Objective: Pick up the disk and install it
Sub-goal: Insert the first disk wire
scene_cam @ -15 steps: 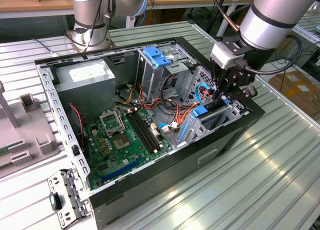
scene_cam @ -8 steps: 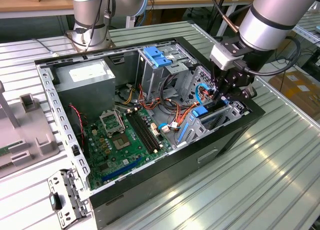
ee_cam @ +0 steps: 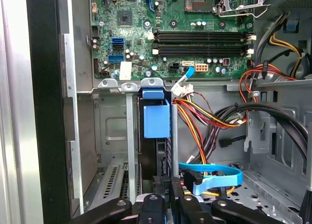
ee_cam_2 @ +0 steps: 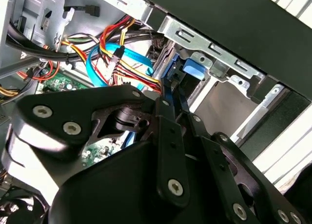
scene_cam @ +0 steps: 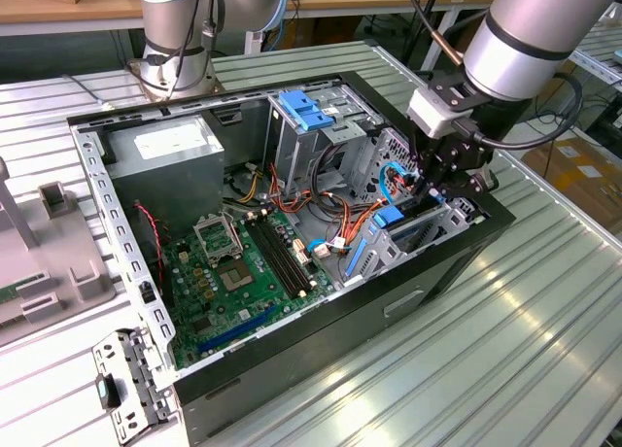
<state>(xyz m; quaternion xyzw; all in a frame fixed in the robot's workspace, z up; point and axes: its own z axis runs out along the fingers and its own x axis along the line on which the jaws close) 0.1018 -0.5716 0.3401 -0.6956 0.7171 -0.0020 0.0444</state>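
Right now the gripper [scene_cam: 449,180] is down in the front corner of the open case [scene_cam: 389,306], at the exterior view's right. Its black metal fingers [ee_cam: 157,187] are close together and pinch the top edge of the disk [ee_cam: 162,156]. The disk stands on its thin side in a slot of the grey metal bay [ee_cam: 109,131], partly down inside it. A blue plastic tab [ee_cam: 157,118] sits at the far end of the slot. In the second wrist view the fingers [ee_cam_2: 165,112] are long and flat with round silver screws, and a thin blue rail [ee_cam_2: 171,83] runs out between them toward the bay.

The case is a black box lying on its side with the lid off. A flat green board [scene_cam: 233,272] covers its floor, with long black slots and a square silver socket. A plain grey box with a white sticker [scene_cam: 165,155] fills the back corner. Next to it stands a tall metal cage with a blue cap [scene_cam: 301,112]. Red, yellow and orange wires [ee_cam: 204,121] curl through the middle, and a flat, shiny blue cable [ee_cam: 214,175] bends near the fingers.

The case rests on a silver table [scene_cam: 505,360] with long straight ridges. A grey plastic block [scene_cam: 49,262] lies on the table at the exterior view's left, and a small metal plate with holes [scene_cam: 131,384] lies by the case's near corner. Wooden benches [scene_cam: 58,5] stand at the back of the room. A brown cardboard box [scene_cam: 583,165] sits low at the exterior view's right.
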